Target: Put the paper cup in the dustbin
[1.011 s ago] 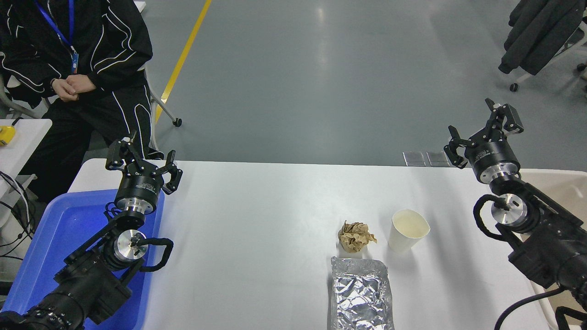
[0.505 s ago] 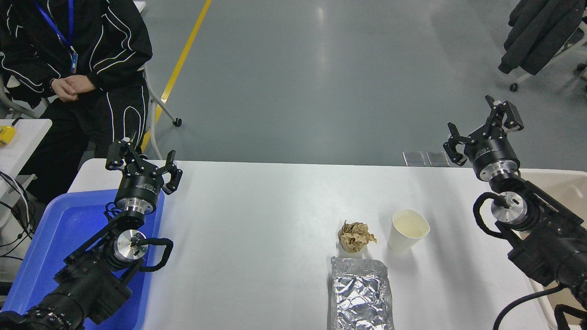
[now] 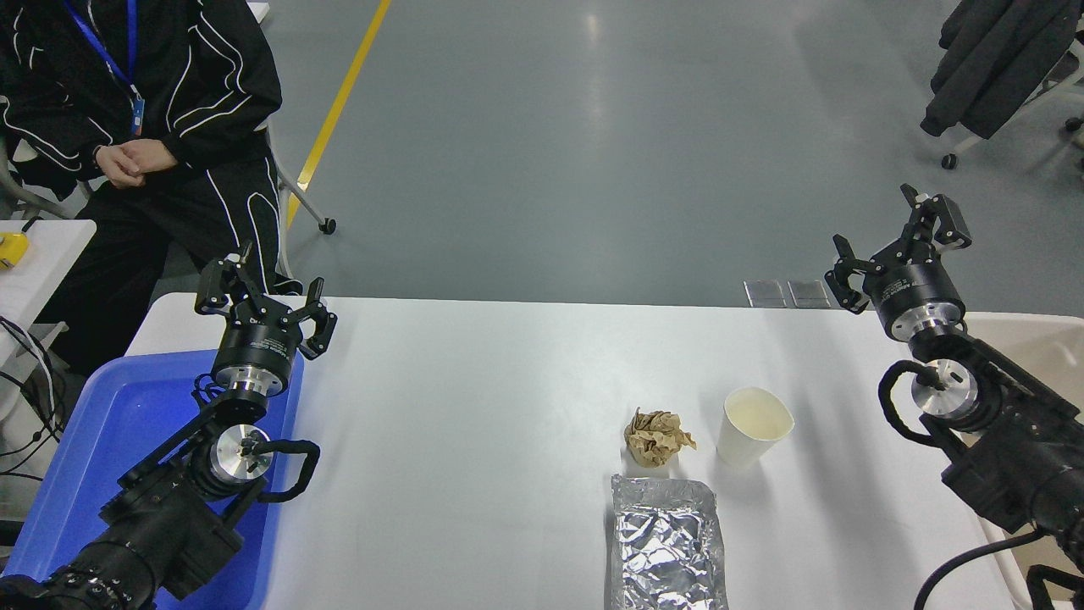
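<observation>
The white paper cup (image 3: 752, 436) stands upright on the white table (image 3: 491, 407), right of centre, its cream inside showing. The beige dustbin (image 3: 1037, 339) is at the right edge, mostly hidden behind my right arm; only part of its rim and wall shows. My right gripper (image 3: 898, 241) is open and empty, raised over the table's far right corner, well behind and to the right of the cup. My left gripper (image 3: 264, 296) is open and empty, parked at the lower left over the blue tray.
A crumpled brown paper ball (image 3: 656, 437) lies just left of the cup. A silver foil tray (image 3: 667, 542) sits in front of both. A blue plastic tray (image 3: 110, 440) is at the left edge. A person (image 3: 144, 127) sits at the far left.
My right gripper has shifted slightly to the right. The cup, the other objects and the left arm have not moved.
</observation>
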{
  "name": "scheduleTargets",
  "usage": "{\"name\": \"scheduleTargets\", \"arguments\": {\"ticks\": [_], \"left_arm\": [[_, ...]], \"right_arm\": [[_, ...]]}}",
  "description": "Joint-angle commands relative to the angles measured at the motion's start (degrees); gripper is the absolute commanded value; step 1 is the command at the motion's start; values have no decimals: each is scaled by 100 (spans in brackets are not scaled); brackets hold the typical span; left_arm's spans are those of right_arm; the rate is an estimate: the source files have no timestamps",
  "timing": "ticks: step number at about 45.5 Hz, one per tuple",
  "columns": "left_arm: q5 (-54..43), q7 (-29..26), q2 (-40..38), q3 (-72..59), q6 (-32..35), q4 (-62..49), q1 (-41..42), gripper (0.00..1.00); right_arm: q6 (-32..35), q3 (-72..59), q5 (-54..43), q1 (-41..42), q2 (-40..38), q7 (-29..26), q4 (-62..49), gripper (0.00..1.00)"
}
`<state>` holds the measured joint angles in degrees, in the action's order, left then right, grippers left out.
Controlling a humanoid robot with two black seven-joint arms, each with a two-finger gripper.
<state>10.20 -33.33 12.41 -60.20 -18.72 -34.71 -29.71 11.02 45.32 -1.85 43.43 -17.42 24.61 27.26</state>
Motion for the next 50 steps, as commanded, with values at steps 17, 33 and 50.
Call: {"name": "scheduleTargets", "arguments": {"ticks": [17,33,50], "left_arm": [[0,-7,-1,0,0,0,0,100],[0,2,7,0,0,0,0,100],[0,-7,7,0,0,0,0,100]], "right_arm": [[5,-1075,-360,613,-323,-44,7,99],[400,-5549,-860,2977,-912,-53,60,99],[752,-7028,-3522,3831,-535,-36,95,99]]}}
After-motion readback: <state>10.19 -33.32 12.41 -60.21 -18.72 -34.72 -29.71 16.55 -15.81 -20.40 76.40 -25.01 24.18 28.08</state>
